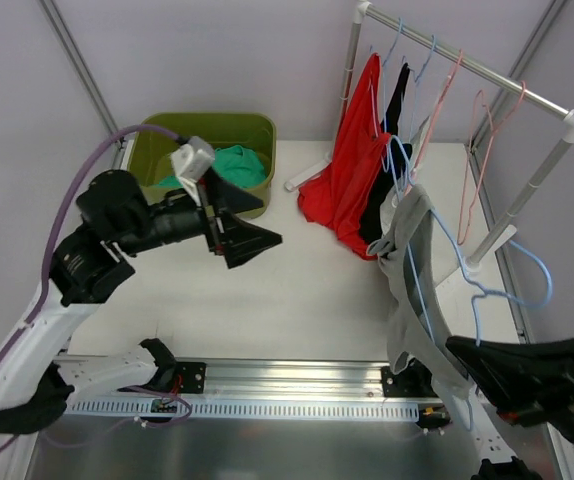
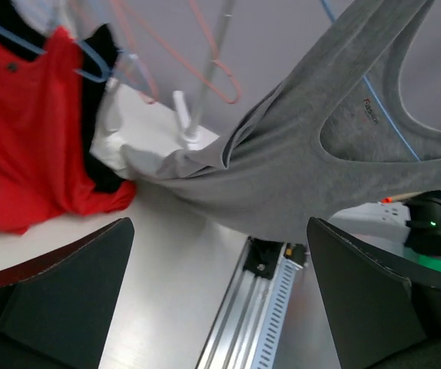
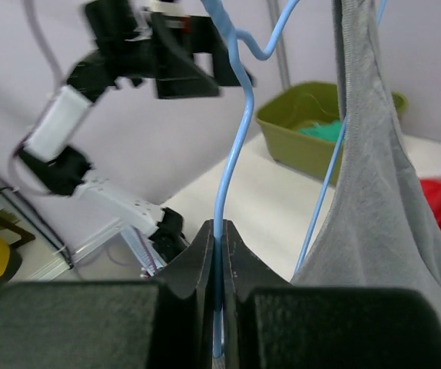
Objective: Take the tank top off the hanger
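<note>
Grey cloth, surely soft and light: the tank top point(image 3: 389, 231) hangs limp on the blue hanger point(image 3: 232, 154), just beside the right hand point(image 3: 219, 238), which is clenched on its wire. The left hand point(image 2: 220, 227) faces it, spread wide; pinching a strap seems best.

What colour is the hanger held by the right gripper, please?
The hanger is light blue; right wrist view.

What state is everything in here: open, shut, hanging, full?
Left jaws: open, empty.
Right jaws: shut on blue hanger.
Gray tank top: draped on blue hanger.
Red top: hanging on rack.
Black top: hanging on rack.
Green bin: holds teal cloth.
</note>
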You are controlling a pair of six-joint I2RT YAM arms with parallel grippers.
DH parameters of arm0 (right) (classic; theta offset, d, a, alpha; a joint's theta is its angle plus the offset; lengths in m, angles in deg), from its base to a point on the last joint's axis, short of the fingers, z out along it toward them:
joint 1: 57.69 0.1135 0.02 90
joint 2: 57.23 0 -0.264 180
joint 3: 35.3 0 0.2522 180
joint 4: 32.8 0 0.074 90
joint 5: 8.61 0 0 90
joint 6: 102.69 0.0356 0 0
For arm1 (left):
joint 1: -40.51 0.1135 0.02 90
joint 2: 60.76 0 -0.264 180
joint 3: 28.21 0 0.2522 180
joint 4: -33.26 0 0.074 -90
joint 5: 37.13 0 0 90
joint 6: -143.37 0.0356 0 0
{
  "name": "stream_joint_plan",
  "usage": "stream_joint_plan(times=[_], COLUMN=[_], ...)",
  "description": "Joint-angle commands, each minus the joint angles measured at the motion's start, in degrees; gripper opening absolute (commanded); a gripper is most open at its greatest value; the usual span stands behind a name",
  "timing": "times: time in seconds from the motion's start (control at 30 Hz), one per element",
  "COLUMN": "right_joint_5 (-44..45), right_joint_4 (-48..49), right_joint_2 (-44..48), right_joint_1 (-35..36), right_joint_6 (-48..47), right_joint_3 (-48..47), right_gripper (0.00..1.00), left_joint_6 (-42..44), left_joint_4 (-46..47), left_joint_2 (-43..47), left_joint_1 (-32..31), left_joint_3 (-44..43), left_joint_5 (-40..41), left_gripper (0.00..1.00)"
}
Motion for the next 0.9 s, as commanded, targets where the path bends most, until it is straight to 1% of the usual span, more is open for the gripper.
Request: stream_joint_plan(times=[0.0,0.03,0.07,0.1,0.13,0.17,0.2,0.27,0.3,0.37,0.43,0.47,0.53,0.6,0.67,0.7,0.77,0.8,0.87], right_joint_5=[-5.35,-6.13,-7.01,-8.15,-10.08,-10.7,-10.97,-10.89,-10.89,-10.71,-10.62,-10.71,-10.62,-10.54,-10.45,-10.45,-10.27,-10.18,-9.48], right_joint_4=[5.39,5.66,5.83,6.44,8.1,8.73,9.08,9.17,9.35,9.35,9.35,9.35,9.35,9.35,9.35,9.35,9.35,9.35,9.35], right_joint_2=[-3.46,-3.99,-4.69,-5.13,-5.83,-6.28,-6.63,-7.59,-7.77,-8.47,-8.91,-9.18,-9.53,-9.71,-9.62,-9.62,-9.53,-9.44,-9.36], right_joint_1=[1.91,2.0,2.09,2.17,2.35,2.7,2.79,3.05,3.32,4.28,4.81,5.25,5.51,5.95,6.22,6.39,6.74,6.75,6.92], right_joint_6=[4.8,5.24,5.94,6.64,7.25,7.78,7.96,7.96,7.96,7.88,7.88,7.88,7.96,7.79,7.53,7.44,6.83,6.47,5.86], right_joint_3=[-3.73,-2.95,-2.07,-0.75,2.13,3.29,4.0,4.7,4.62,3.75,3.22,2.78,2.69,3.21,3.74,4.0,4.53,4.71,5.58], right_gripper=[0.0,0.0,0.0,0.0,0.0,0.0,0.0,0.0,0.0,0.0,0.0,0.0,0.0,0.0,0.0,0.0,0.0,0.0,0.0], left_joint_6=[6.89,9.08,10.75,12.42,14.27,17.68,19.72,22.97,23.6,24.65,25.62,25.89,27.02,27.73,28.17,28.35,28.26,28.26,28.0], left_joint_4=[3.68,5.69,7.19,8.77,10.26,12.28,12.82,13.09,13.09,13.18,14.32,14.67,15.64,15.73,15.9,15.99,16.17,16.25,16.34], left_joint_2=[-4.35,-5.05,-5.84,-6.2,-6.9,-8.73,-10.06,-14.61,-15.86,-18.23,-19.29,-20.26,-21.31,-22.98,-24.13,-24.22,-24.22,-24.05,-23.08], left_joint_1=[-13.38,-15.93,-20.91,-23.31,-25.6,-27.54,-30.86,-32.74,-33.96,-34.85,-35.99,-35.99,-36.08,-36.08,-36.08,-36.08,-36.08,-36.08,-36.08], left_joint_3=[-6.42,-7.73,-7.92,-7.92,-8.01,-8.36,-9.06,-12.31,-13.27,-14.95,-15.39,-15.48,-15.66,-16.01,-16.36,-16.36,-16.01,-15.75,-15.04], left_joint_5=[15.51,17.47,19.32,21.16,25.44,27.23,30.73,36.97,37.87,38.58,40.68,42.96,44.73,47.62,50.52,51.67,53.61,53.7,53.44], left_gripper=[0.99,0.99,0.99,0.99,0.99,0.99,0.99,0.98,0.98,0.93,0.91,0.86,0.81,0.71,0.56,0.46,0.34,0.24,0.22])
